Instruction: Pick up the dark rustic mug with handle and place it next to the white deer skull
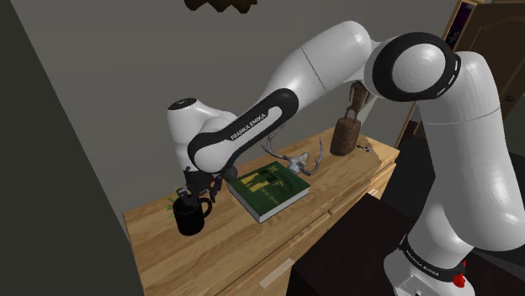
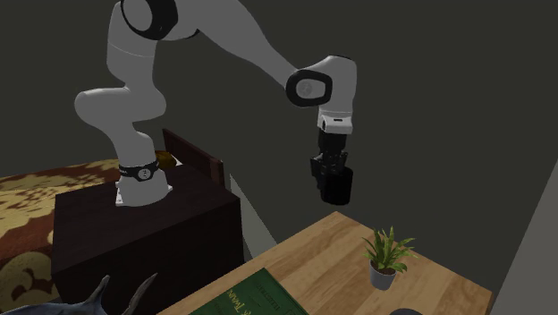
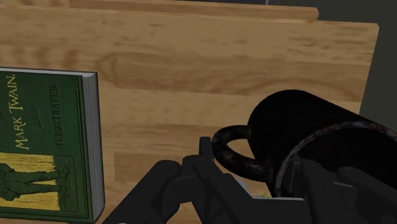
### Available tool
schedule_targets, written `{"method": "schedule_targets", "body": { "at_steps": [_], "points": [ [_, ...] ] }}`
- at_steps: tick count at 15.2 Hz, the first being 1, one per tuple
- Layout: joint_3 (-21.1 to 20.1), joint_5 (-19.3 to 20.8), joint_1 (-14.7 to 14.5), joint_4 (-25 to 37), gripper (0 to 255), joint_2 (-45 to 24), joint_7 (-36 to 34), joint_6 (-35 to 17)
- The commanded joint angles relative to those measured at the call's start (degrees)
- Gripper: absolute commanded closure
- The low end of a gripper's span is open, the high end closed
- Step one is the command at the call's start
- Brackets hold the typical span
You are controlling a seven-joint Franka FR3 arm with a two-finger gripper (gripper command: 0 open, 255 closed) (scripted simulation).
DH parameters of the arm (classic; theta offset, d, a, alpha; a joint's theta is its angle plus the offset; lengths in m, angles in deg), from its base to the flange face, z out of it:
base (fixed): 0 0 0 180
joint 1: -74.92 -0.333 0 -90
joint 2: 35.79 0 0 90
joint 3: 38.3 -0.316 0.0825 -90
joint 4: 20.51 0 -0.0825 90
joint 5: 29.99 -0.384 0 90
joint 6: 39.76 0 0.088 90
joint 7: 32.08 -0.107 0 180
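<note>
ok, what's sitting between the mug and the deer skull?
The green book lies flat between the mug and the deer skull; the shoulder view shows it.

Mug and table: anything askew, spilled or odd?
Nothing stands out. The dark mug hangs upright in the pincer, clear of the wooden table; the green book lies flat, the potted plant stands upright.

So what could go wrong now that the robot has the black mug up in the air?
The gripper seems to pinch the mug by its rim only, so it might slip and drop onto the wooden table. The green Mark Twain book lies between mug and deer skull, so a low carry could bump it. The potted plant stands close by too.
</note>
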Motion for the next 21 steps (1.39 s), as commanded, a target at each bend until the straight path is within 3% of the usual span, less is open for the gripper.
{"method": "schedule_targets", "body": {
  "at_steps": [1,21],
  "points": [
    [-0.2,-0.4,0.1,0.6,255,0.7,0.3,1.3],
    [-1.9,-3.6,1.0,6.5,255,7.5,2.6,13.5]
  ]
}}
